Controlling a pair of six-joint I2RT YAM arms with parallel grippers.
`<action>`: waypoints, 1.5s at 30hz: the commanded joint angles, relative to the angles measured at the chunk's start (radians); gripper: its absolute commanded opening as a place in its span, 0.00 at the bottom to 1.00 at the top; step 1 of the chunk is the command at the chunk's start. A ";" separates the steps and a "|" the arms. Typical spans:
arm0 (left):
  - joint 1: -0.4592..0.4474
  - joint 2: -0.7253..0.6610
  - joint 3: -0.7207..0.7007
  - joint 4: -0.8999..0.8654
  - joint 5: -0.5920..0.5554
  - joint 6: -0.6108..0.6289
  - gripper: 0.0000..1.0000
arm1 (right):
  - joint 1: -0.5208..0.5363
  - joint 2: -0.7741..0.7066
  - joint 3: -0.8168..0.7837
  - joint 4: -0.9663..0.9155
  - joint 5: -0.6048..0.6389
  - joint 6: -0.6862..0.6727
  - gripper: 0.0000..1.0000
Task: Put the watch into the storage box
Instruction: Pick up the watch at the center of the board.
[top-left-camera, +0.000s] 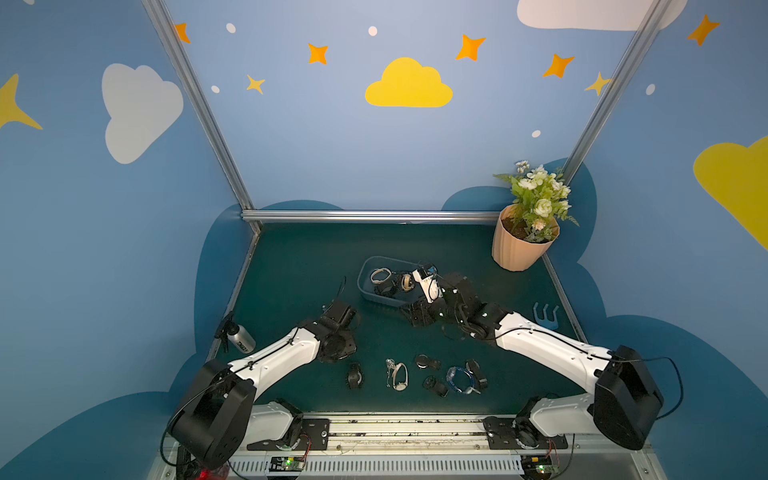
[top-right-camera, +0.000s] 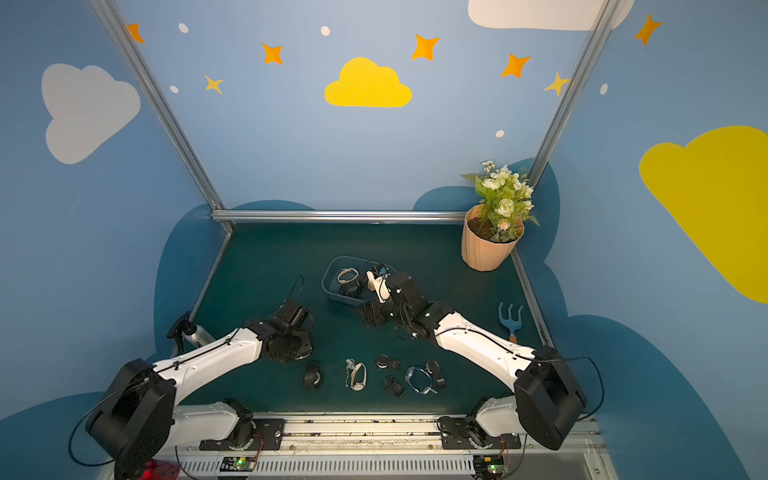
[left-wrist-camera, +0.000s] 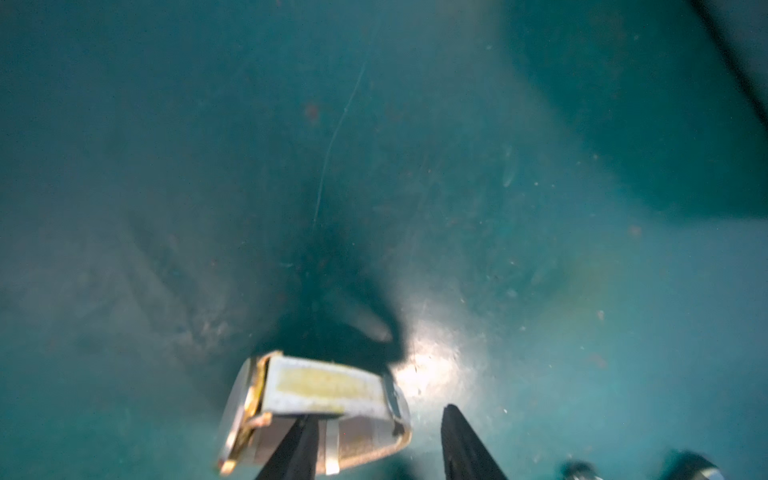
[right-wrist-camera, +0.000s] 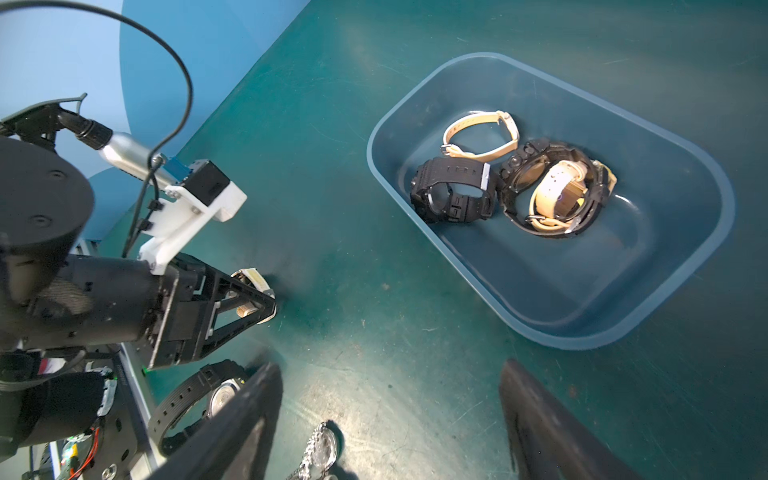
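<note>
Left wrist view, lower centre: left hand (left-wrist-camera: 380, 415) half-spread astride strap of cream watch (left-wrist-camera: 324, 384), not pinching; we risk thin strap slipping out. Right hand (right-wrist-camera: 390, 368) spread, empty.

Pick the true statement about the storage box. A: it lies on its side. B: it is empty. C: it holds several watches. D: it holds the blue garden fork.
C: the storage box stands upright with black and cream-strapped watches lying inside it.

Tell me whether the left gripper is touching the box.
Apart. The right wrist view shows a wide strip of bare table between the left gripper and the box.
</note>
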 joint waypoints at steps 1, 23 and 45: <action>-0.003 0.023 0.034 0.013 -0.032 0.002 0.45 | 0.008 -0.020 -0.012 0.012 0.013 0.012 0.83; -0.003 0.089 0.059 0.033 -0.026 -0.003 0.18 | 0.010 -0.025 -0.026 0.029 0.023 0.029 0.83; -0.002 -0.034 0.254 0.122 0.002 0.173 0.05 | 0.008 -0.079 -0.054 0.018 0.133 0.062 0.83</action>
